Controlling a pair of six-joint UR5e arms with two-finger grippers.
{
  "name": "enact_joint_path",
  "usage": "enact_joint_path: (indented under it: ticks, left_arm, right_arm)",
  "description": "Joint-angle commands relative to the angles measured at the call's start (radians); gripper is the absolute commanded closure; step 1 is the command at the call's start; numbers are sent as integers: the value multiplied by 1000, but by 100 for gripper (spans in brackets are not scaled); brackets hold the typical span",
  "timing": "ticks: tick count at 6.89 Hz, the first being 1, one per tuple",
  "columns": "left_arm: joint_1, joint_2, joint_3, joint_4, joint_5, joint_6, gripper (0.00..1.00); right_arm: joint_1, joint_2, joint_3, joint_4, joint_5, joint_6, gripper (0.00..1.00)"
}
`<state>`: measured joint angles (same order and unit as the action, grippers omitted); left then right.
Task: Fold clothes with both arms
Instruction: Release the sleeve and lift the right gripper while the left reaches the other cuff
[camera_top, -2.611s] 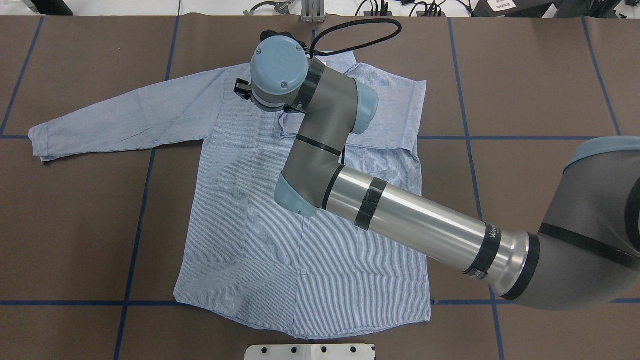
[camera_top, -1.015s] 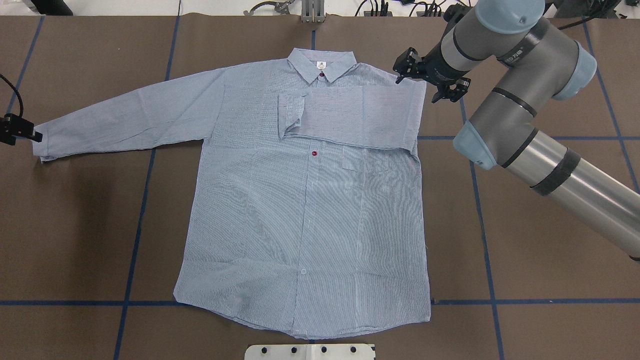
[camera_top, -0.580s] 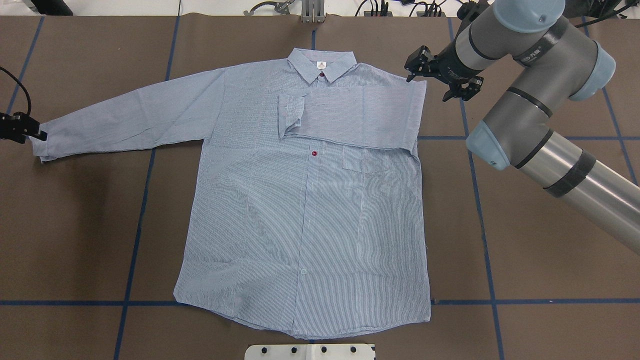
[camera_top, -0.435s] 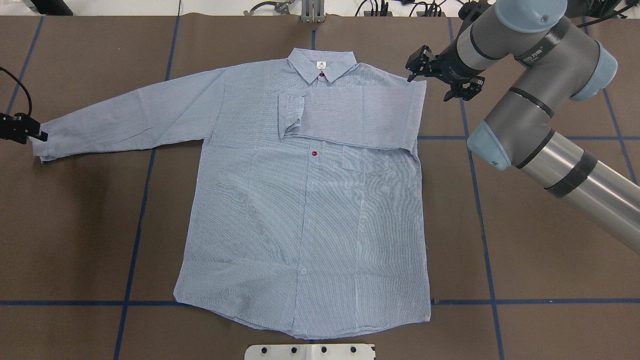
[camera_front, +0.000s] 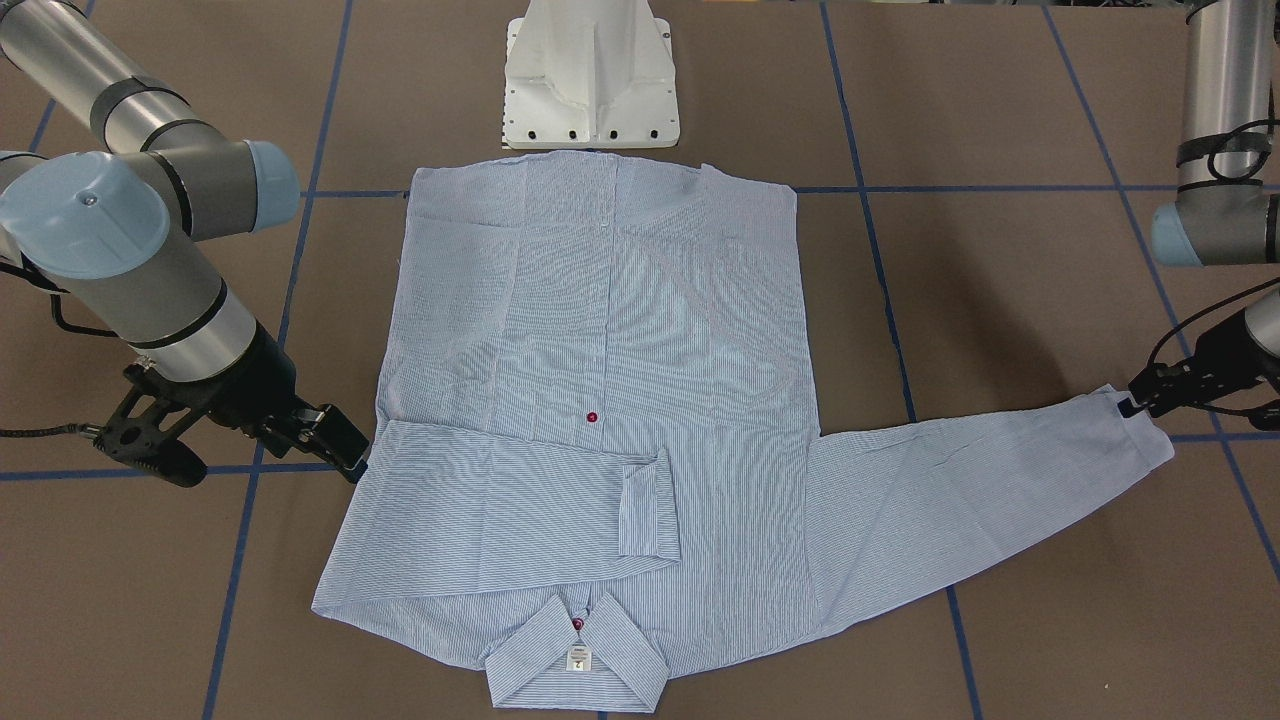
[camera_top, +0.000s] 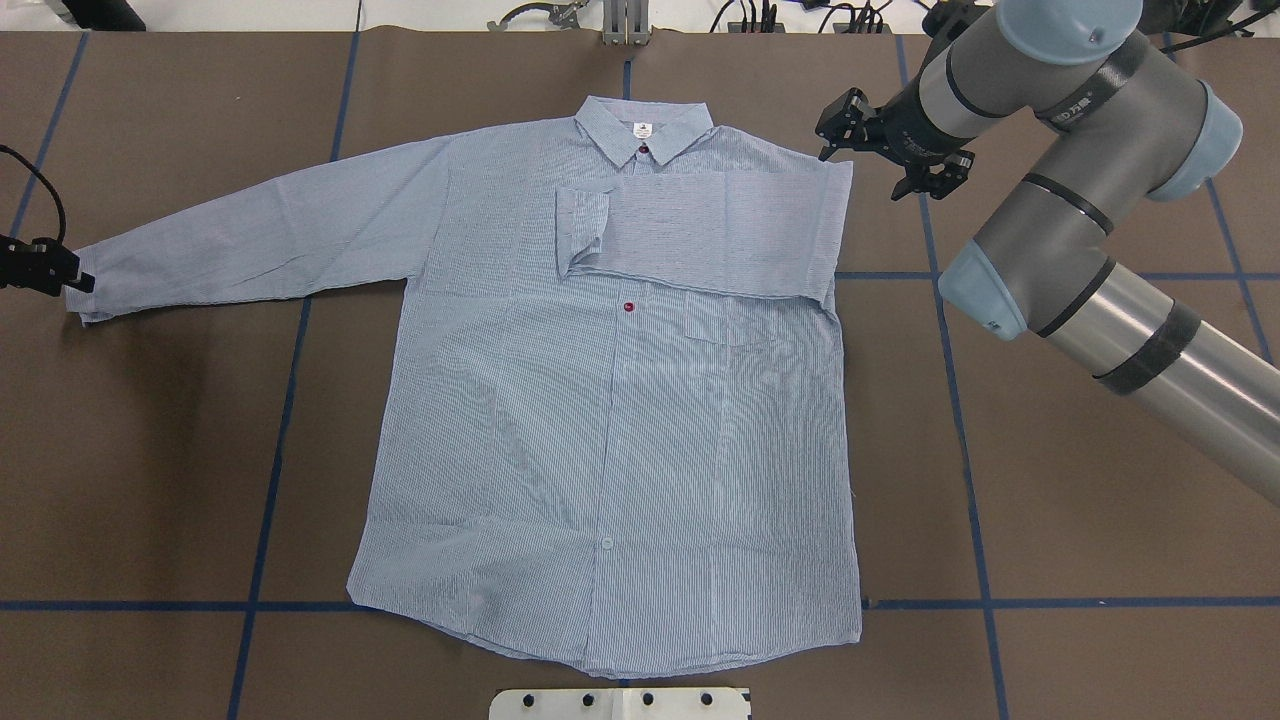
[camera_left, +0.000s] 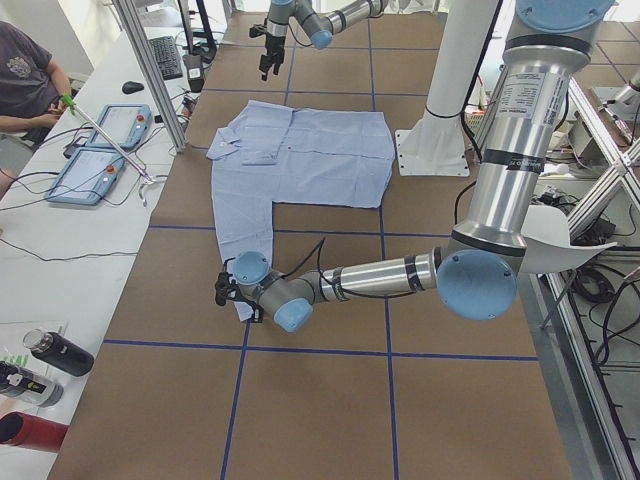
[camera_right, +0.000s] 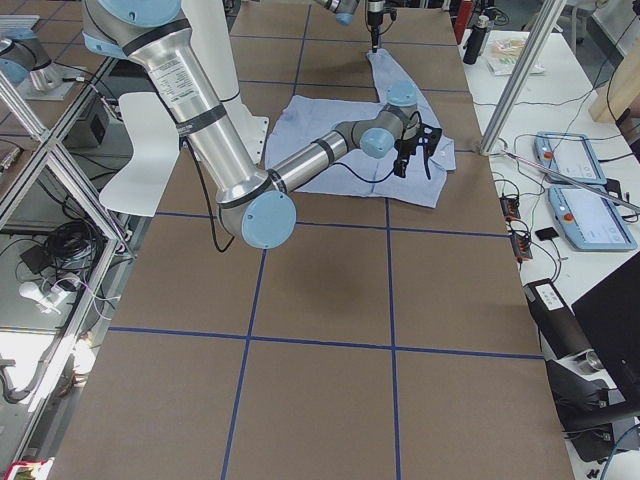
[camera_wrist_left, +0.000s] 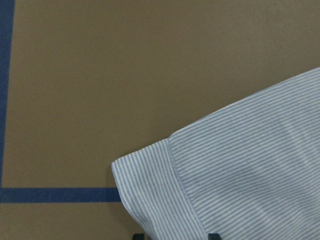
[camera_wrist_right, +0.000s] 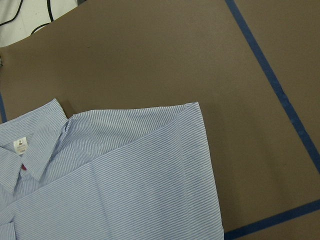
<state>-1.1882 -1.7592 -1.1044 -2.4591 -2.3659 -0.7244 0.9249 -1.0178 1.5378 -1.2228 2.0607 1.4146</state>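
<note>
The light blue striped shirt (camera_top: 610, 400) lies flat, front up, collar away from the robot. One sleeve is folded across the chest (camera_front: 500, 500). The other sleeve stretches out flat to the overhead view's left. My left gripper (camera_top: 72, 274) is low at that sleeve's cuff (camera_wrist_left: 165, 190). In the left wrist view its fingertips (camera_wrist_left: 214, 235) just show at the bottom edge, at the cuff; it is half open and closing. My right gripper (camera_top: 885, 150) is open and empty, over the table beside the folded shoulder corner (camera_wrist_right: 192, 107). It also shows in the front view (camera_front: 250, 455).
The white pedestal base (camera_front: 590, 75) stands at the shirt's hem edge. Blue tape lines (camera_top: 950, 400) cross the brown table cover. An operators' desk with tablets (camera_left: 100, 150) and bottles (camera_left: 55, 352) runs along the far side. A person (camera_left: 25, 75) sits there.
My right arm has pulled back from over the chest to beside the shoulder, leaving the sleeve folded there. My left gripper has come in to the outstretched cuff. Only slight drift of the arms in the last half second, but my left gripper is closing.
</note>
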Motion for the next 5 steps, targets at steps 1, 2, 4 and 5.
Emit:
enact_joint_path:
  ticks: [1, 2, 4, 5]
  left_arm:
    - [1, 10, -5, -1, -1, -4, 70]
    - [1, 10, -5, -1, -1, -21, 100]
    - [1, 10, -32, -1, -6, -30, 100]
    - [1, 12, -70, 0, -9, -35, 100]
  right_arm:
    - [2, -1, 4, -1, -1, 1, 1]
    - [5, -1, 5, -3, 1, 1, 1]
    - [14, -46, 28, -3, -5, 1, 1]
    - [22, -56, 36, -3, -5, 1, 1]
